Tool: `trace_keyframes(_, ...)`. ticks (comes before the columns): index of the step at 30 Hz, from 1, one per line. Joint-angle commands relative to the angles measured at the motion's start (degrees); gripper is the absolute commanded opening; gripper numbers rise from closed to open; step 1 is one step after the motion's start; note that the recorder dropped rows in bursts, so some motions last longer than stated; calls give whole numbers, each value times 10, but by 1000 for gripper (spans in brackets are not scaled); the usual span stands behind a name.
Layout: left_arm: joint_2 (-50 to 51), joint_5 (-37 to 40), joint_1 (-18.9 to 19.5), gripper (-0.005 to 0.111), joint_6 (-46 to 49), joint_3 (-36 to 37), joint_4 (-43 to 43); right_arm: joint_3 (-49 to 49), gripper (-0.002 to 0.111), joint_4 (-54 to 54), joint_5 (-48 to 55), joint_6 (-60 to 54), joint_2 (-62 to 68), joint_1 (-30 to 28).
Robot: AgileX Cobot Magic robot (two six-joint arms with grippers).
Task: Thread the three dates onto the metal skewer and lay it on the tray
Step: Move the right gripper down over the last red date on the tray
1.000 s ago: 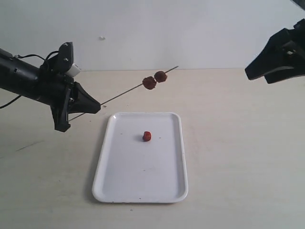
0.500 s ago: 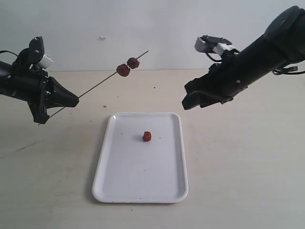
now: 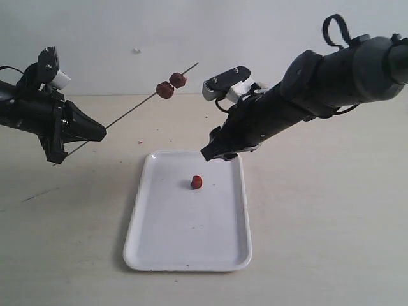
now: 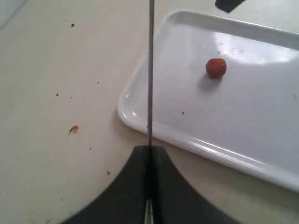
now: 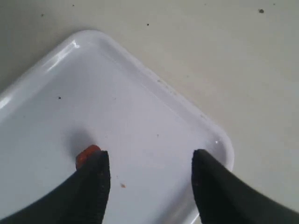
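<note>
On the tray, one loose date

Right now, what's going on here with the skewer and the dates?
The left hand is shut on the metal skewer and holds it tilted up off the table. Two dates are already threaded near its far end. The third date lies loose on the white tray. The right hand hovers open over the tray's far end, close to that date but not gripping it.
</note>
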Motion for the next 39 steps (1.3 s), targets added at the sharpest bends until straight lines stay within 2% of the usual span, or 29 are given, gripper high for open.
trace_keyframes(1,-1,4,1,0,3,-2,-7,-4,53,-7,-47,-4,18,8)
trace_keyframes(9,-1,0,7,0,4,-2,-5,-4,53,-13,-74,-5,45,8)
trace_keyframes(17,-1,-1,35,0,4,-2,-11,-4,53,-22,-42,-7,49,8)
trace_keyframes(24,-1,-1,35,0,4,-2,-17,-4,53,-31,-39,-10,49,16)
trace_keyframes(33,-1,-1,35,0,4,-2,-17,-4,53,-61,-93,-8,49,41)
trace_keyframes(39,-1,-1,35,0,5,-2,-22,-4,53,-64,-79,-10,49,48)
